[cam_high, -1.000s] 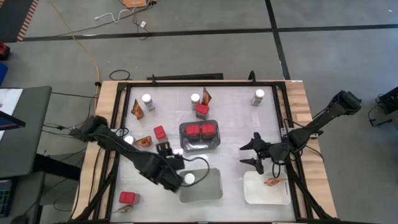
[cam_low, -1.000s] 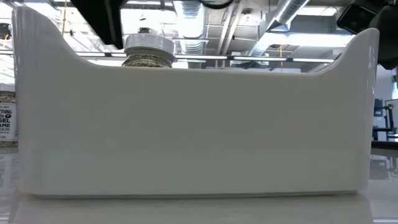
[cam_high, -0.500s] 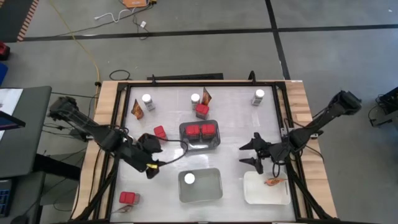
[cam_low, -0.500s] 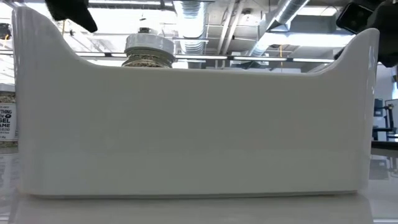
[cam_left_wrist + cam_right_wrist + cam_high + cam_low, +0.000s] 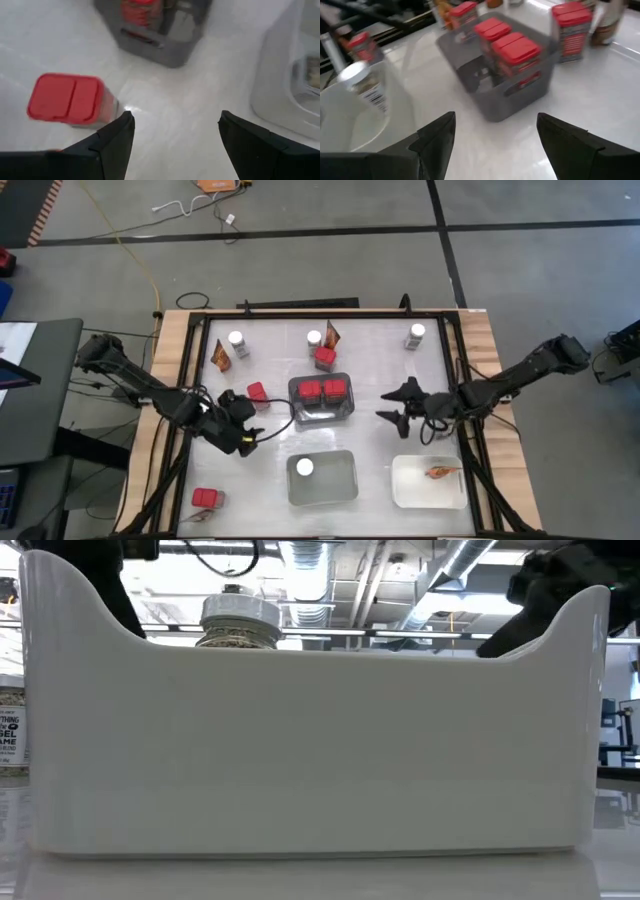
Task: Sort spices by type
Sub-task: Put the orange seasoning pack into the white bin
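Hovering just beside the dark grey plastic tray [image 5: 321, 402] at the middle of the glossy white worktop [image 5: 380, 360], the left gripper [image 5: 243, 435] is being held with its jaws apart and empty. A loose red boxy container with a flat hinged lid [image 5: 257, 393] is lying between those jaws and the grey tray, close ahead and off to one side in the left wrist view [image 5: 66, 98], its long axis running roughly along the line from jaw to jaw. That is judged the nearer target for the left arm.

On the opposite side of the grey tray, the right gripper [image 5: 392, 406] is being held with jaws apart, also empty, facing the tray's red containers [image 5: 507, 44].

Nearer the front edge than the grey tray, a clear jar with a round white lid [image 5: 304, 467] is sitting in a pale tray [image 5: 340, 482], and a flat orange-brown packet [image 5: 438, 472] in a white tray [image 5: 415, 490].
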Available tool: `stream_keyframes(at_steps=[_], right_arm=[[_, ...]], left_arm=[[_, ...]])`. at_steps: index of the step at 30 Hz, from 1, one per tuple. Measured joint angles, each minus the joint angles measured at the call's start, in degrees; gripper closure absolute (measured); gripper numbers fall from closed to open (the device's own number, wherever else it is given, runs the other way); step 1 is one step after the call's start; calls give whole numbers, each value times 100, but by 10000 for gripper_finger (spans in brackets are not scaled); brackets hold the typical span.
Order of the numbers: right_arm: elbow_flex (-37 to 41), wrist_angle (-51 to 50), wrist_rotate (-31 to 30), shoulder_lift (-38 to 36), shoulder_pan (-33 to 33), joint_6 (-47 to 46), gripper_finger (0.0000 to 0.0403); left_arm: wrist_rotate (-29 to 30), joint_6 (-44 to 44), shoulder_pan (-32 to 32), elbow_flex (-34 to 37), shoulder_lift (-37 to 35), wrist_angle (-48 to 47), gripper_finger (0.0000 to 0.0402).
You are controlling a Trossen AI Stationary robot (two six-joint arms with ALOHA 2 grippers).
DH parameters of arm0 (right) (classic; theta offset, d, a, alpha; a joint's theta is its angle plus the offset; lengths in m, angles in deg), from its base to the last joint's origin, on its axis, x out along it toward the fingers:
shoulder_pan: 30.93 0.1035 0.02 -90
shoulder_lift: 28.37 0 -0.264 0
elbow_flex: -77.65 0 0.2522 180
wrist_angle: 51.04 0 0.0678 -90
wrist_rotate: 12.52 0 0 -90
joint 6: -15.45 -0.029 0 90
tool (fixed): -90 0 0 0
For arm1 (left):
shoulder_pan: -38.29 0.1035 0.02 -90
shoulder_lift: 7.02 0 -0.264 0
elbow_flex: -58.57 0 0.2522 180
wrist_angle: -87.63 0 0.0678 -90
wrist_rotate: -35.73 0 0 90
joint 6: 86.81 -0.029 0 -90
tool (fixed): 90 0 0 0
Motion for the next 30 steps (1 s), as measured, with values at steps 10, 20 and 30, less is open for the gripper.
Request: stream_keyframes(at_steps=[10, 20, 30], right_arm=[[0, 111, 1, 0, -604, 5, 97], [0, 114, 1, 0, -807, 9, 97], [0, 113, 1, 0, -805, 9, 97]], left_arm=[[-94, 533, 10, 230, -24, 177, 139], [-98, -305, 963, -707, -785, -1525, 139], [-841, -326, 1646, -719, -1091, -2960, 139]])
